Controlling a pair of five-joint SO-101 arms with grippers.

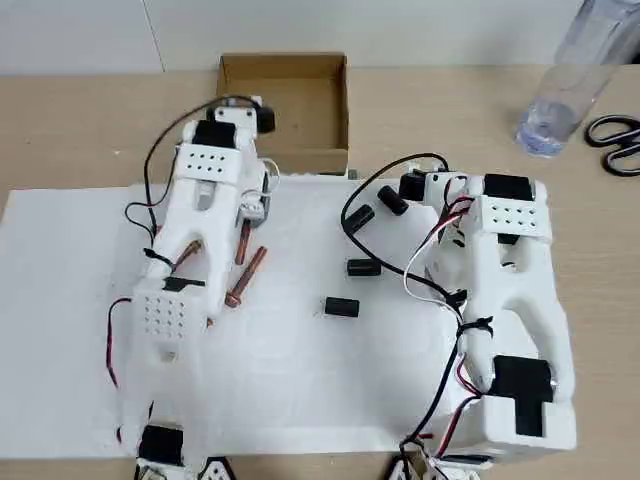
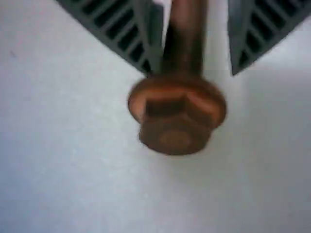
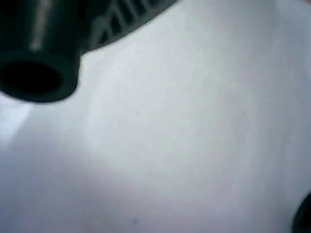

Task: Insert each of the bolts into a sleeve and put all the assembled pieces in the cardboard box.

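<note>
A copper bolt (image 2: 177, 114) lies with its hex head toward the left wrist camera. My left gripper (image 2: 192, 68) is open, one grey ribbed finger on each side of the shank and a narrow gap by each. From above, that bolt (image 1: 243, 243) is just below the left gripper (image 1: 253, 210), with a second bolt (image 1: 247, 278) beside it. My right gripper (image 1: 408, 188) is shut on a black sleeve (image 3: 36, 73) whose open end faces the camera; the high view shows this sleeve (image 1: 392, 200). Four more sleeves (image 1: 358, 218) (image 1: 363, 267) (image 1: 341, 307) lie on the white sheet. The cardboard box (image 1: 285, 68) stands at the back.
A white sheet (image 1: 300, 390) covers the work area. A clear plastic bottle (image 1: 565, 85) and scissors (image 1: 615, 140) sit at the back right on the wooden table. Black and red cables (image 1: 400, 270) run across the sheet beside the right arm.
</note>
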